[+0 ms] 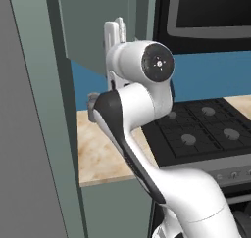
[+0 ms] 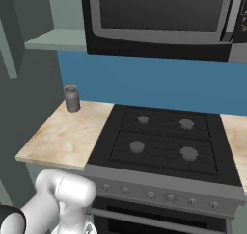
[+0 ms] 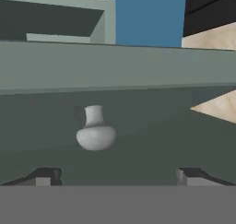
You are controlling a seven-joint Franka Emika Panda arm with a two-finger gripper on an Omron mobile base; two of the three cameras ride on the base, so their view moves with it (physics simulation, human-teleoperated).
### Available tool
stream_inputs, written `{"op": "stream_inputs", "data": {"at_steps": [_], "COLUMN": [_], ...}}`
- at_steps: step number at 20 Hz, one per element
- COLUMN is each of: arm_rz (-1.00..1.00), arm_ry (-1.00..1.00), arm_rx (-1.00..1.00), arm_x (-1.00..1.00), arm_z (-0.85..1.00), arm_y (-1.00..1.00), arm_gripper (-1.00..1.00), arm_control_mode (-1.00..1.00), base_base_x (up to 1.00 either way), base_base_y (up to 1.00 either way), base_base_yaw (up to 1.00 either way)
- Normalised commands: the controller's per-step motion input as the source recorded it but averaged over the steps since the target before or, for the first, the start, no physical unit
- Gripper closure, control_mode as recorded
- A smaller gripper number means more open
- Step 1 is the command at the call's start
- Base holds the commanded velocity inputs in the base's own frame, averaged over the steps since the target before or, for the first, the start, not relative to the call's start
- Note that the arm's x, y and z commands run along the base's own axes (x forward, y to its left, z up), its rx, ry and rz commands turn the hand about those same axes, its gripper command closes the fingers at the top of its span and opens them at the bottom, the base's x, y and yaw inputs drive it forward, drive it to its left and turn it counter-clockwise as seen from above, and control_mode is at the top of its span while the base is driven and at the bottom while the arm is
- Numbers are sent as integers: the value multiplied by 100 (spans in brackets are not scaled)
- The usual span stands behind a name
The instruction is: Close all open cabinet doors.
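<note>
Kitchen counter [image 2: 62, 136] beside stove; gripper [image 3: 118, 176] spread open facing cabinet door [image 3: 138, 135] knob [image 3: 95, 129].

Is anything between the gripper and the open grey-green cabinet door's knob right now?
Nothing visible. In the hand view the gripper is open, and the pale round knob on the grey-green cabinet door sits just ahead, left of centre, with no object between.

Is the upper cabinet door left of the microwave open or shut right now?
Open. In the left base view the cabinet door swings out from the wall; in the hand view its knob sits between the spread fingertips of the gripper.
</note>
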Motion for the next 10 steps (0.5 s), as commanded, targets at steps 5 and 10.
{"op": "stream_inputs", "data": {"at_steps": [5,10], "arm_rz": [-13,-12], "arm_ry": [0,0], "arm_rx": [0,0], "arm_x": [24,31], "arm_z": [0,-1], "arm_y": [-22,-27], "arm_gripper": [-100,-100], "arm_control_mode": [-100,-100], "base_base_x": [0,0], "base_base_y": [0,0], "base_base_yaw": [0,0]}}
